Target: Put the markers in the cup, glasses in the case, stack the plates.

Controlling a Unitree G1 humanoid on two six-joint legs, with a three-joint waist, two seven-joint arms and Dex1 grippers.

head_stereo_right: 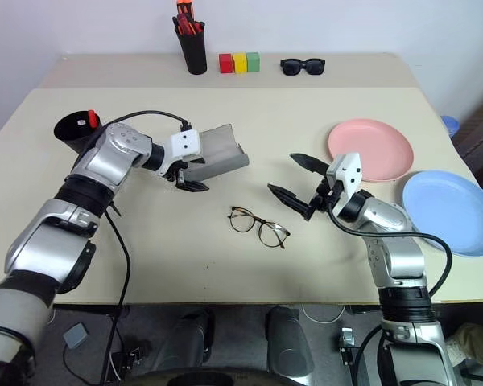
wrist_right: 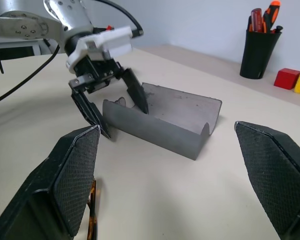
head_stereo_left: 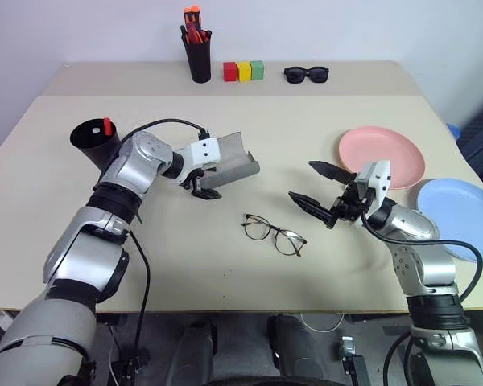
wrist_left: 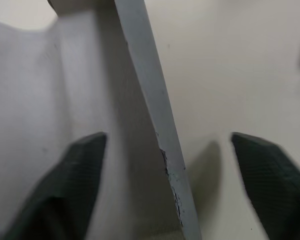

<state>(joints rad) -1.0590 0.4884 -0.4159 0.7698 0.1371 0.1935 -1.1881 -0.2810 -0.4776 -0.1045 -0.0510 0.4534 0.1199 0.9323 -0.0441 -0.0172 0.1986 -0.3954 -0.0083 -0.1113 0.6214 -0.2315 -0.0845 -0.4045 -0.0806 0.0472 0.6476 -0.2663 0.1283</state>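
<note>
Clearly, the left end effector (wrist_right: 109,102) is set astride the near long wall of the case (head_stereo_left: 235,161), one finger inside the open shell and the other outside on the tabletop (head_stereo_left: 225,273). Its jaws stand partly parted with that wall between them; whether they pinch it yet I cannot tell. That placing looks meant to grip the case briefly, so as to shift and turn it on the tabletop. Behind the left arm stands the cup (head_stereo_left: 92,143), a red cap showing at its mouth, so at least one marker seems already in.

The case lies open upward, its long axis running out from the left end effector toward the right and slightly away. The glasses (head_stereo_left: 274,234) lie on the tabletop between the two end effectors, nearer the right one, temples folded, their long axis slanting from near the case down toward the robot's right.

The right end effector (head_stereo_left: 315,186) hovers just beyond the glasses, fingers spread wide and empty. Past its far side lie the pink plate (head_stereo_left: 381,156) and the blue plate (head_stereo_left: 459,205), side by side, not stacked.
</note>
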